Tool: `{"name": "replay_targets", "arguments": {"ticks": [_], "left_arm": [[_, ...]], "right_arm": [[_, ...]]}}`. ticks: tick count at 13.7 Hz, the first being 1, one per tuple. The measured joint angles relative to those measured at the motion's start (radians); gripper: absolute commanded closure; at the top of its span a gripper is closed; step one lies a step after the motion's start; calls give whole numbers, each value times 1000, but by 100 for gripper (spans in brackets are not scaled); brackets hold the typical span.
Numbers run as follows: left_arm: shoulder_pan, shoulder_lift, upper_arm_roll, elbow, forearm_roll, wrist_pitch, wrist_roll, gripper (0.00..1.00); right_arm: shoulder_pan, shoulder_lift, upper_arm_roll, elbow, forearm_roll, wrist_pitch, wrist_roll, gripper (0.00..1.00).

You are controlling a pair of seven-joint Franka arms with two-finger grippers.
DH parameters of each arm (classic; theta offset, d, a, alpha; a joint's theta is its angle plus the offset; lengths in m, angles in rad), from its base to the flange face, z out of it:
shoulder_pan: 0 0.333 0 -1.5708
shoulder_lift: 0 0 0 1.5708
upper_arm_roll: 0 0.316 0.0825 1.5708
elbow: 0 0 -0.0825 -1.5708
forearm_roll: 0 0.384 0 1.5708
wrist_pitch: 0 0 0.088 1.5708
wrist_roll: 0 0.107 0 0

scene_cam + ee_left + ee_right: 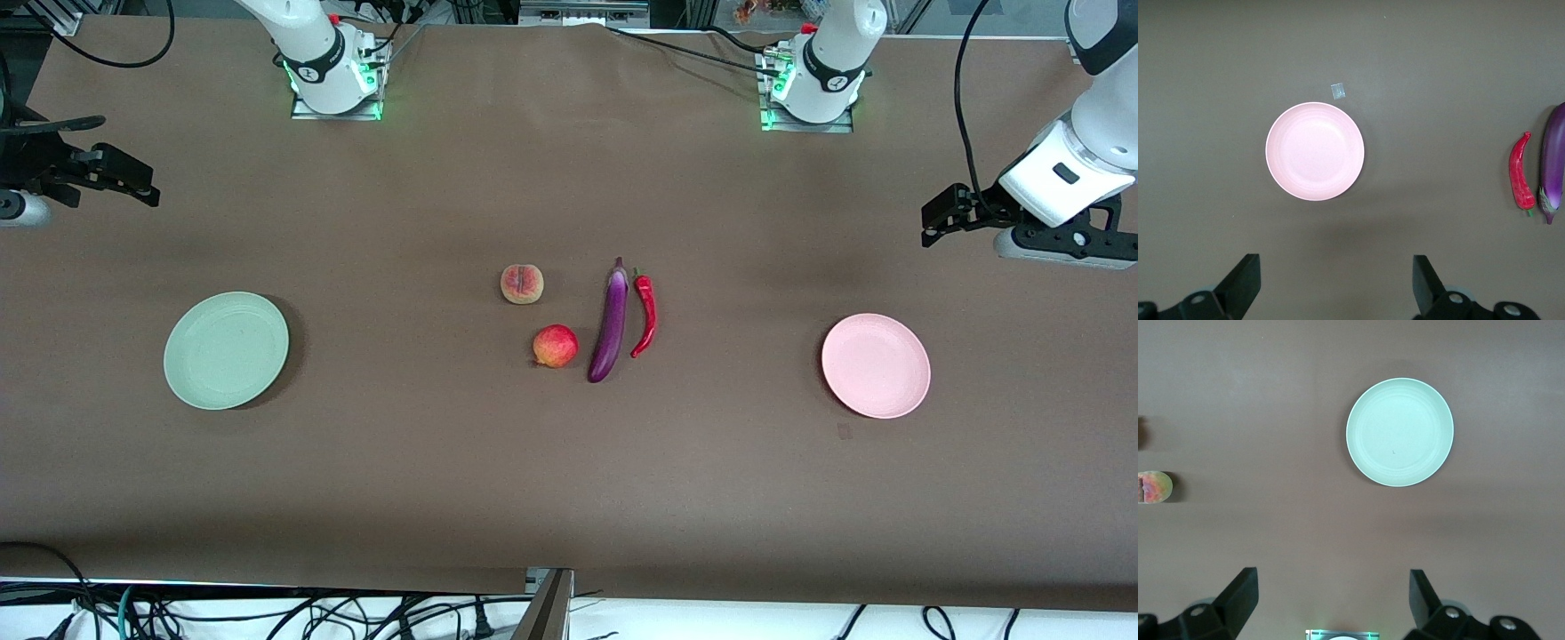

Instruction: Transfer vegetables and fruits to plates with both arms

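A purple eggplant (610, 324) lies mid-table, with a red chili (645, 314) beside it. A pale peach (522, 284) and a red apple-like fruit (556, 346) sit beside the eggplant, the apple nearer the front camera. The green plate (226, 349) is bare at the right arm's end and the pink plate (876, 364) is bare at the left arm's end. My left gripper (929, 227) hangs open and empty over the table near the pink plate (1315, 151). My right gripper (133, 169) hangs open and empty near the green plate (1399, 431).
A small tape mark (844, 431) lies on the brown table cover close to the pink plate. The arm bases (336, 84) stand along the table edge farthest from the front camera. Cables (267, 613) hang below the nearest edge.
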Motion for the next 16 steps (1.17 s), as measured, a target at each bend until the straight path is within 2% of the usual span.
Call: {"name": "replay_targets", "arguments": {"ticks": [12, 14, 16], "left_arm": [[-4, 9, -4, 0, -7, -34, 0, 0], [-20, 25, -27, 0, -16, -57, 0, 0], [-46, 85, -80, -1, -44, -65, -1, 0]], "right_arm": [[-2, 0, 0, 0, 0, 0, 0, 0], [-2, 5, 0, 0, 0, 0, 0, 0], [-4, 13, -3, 0, 0, 0, 0, 0]]}}
